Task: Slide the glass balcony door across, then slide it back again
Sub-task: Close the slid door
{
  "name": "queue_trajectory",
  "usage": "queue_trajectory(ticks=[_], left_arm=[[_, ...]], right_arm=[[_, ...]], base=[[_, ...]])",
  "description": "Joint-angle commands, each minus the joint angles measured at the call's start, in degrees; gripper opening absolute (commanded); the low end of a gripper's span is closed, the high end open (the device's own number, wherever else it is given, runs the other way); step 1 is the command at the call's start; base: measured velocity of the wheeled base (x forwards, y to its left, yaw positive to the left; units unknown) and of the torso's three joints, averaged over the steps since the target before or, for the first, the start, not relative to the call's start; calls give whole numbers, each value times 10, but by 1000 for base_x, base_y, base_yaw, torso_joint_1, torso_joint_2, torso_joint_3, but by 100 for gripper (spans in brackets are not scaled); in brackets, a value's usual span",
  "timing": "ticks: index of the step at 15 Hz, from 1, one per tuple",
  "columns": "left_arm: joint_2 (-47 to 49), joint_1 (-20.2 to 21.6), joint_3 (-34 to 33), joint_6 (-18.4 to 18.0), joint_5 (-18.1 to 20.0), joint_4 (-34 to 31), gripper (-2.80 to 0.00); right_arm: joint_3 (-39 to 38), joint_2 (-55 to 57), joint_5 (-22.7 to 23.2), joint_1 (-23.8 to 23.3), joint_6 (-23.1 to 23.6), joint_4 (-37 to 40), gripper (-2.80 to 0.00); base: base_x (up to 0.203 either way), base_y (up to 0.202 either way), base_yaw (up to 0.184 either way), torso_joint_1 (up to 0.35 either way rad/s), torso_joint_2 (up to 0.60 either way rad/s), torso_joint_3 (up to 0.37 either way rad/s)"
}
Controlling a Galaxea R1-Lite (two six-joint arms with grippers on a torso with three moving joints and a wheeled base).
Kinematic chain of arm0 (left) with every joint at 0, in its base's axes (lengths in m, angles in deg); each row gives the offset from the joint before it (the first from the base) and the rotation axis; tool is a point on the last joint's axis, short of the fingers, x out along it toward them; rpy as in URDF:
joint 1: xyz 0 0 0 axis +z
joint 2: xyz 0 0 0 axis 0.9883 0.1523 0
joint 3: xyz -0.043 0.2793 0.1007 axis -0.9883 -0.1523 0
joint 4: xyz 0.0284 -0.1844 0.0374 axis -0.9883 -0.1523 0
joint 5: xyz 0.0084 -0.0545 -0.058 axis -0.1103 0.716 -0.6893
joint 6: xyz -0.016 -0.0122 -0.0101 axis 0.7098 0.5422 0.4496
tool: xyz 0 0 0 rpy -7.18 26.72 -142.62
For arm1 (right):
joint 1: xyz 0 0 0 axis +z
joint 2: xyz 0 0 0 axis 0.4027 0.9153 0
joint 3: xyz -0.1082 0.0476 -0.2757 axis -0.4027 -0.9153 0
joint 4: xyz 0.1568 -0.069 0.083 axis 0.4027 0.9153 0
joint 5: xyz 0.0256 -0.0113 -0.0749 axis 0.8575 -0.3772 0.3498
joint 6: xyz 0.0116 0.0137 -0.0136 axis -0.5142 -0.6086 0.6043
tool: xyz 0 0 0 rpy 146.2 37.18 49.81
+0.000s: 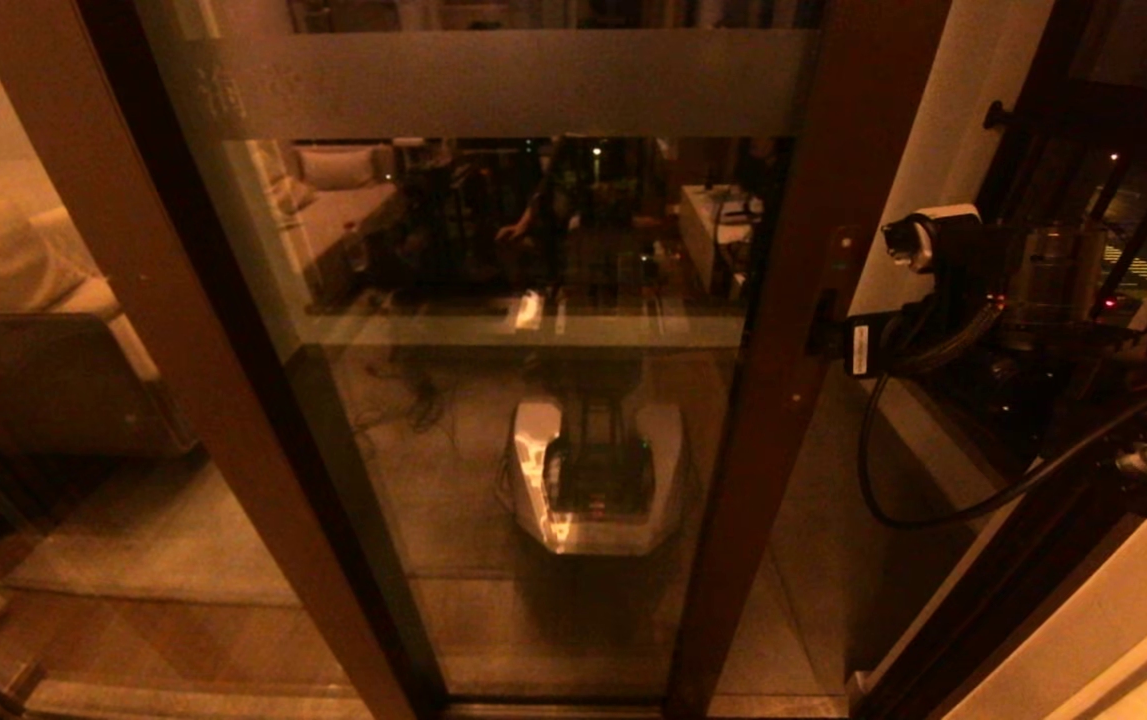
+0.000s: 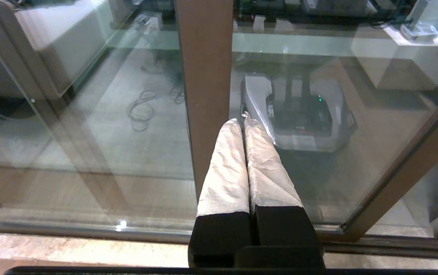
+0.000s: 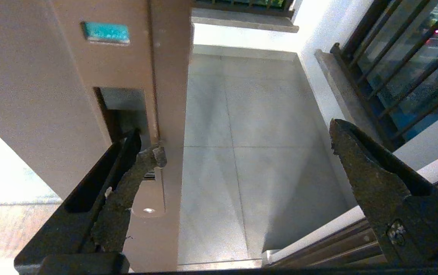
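The glass balcony door [image 1: 533, 420] fills the middle of the head view, with a frosted band [image 1: 503, 85] near its top and a dark brown frame. My right gripper [image 1: 826, 335] is at the door's right stile [image 1: 793, 400]. In the right wrist view this gripper [image 3: 247, 141] is open, with one fingertip [image 3: 154, 156] hooked into the recessed handle [image 3: 125, 110] and the other out over the balcony floor. My left gripper [image 2: 241, 122] is shut on nothing, its white-wrapped fingers [image 2: 226, 172] pointing at the edge of a brown stile [image 2: 203, 76]. It does not show in the head view.
A gap to the right of the door shows the tiled balcony floor [image 3: 249, 152] and a white wall [image 1: 943, 150]. Dark railing bars [image 1: 1113, 200] stand at the far right. A sofa [image 1: 23, 290] is reflected in the left glass. The floor track [image 2: 89, 229] runs below.
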Motion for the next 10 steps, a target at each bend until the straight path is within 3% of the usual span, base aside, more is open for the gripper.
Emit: queue_trajectory(ticks=[1, 10], left_arm=[[1, 0, 0, 0, 0, 0, -280], [1, 0, 0, 0, 0, 0, -280]], right_arm=[[2, 12, -2, -7, 0, -3, 0], [-10, -1, -7, -27, 5, -3, 0]], base=[[0, 0, 0, 0, 0, 0], [0, 0, 0, 0, 0, 0]])
